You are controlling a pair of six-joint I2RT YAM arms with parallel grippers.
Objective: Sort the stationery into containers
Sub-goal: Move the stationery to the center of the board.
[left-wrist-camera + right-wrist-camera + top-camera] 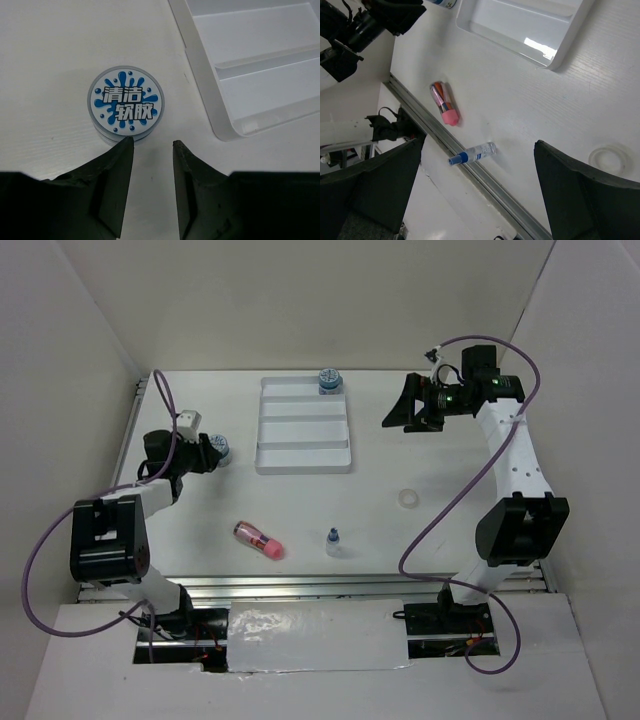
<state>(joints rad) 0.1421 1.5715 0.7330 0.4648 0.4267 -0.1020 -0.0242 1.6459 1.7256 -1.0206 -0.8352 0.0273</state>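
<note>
The white four-compartment tray [303, 445] lies at the back centre. One blue pot [329, 380] stands in its far compartment at the right end. The second blue pot [222, 448] stands on the table left of the tray; in the left wrist view the pot [125, 103] lies just beyond the tips of my left gripper [153, 143], which is open and empty. The pink tube [259, 539] and the clear blue-capped bottle [332, 541] are near the front edge. The white ring [407, 498] lies to the right. My right gripper [408, 412] is wide open, empty, right of the tray.
White walls enclose the table on three sides. A metal rail [350, 583] runs along the front edge. Purple cables loop from both arms. In the right wrist view the tray corner [555, 55], tube [445, 102], bottle [472, 152] and ring [609, 158] show.
</note>
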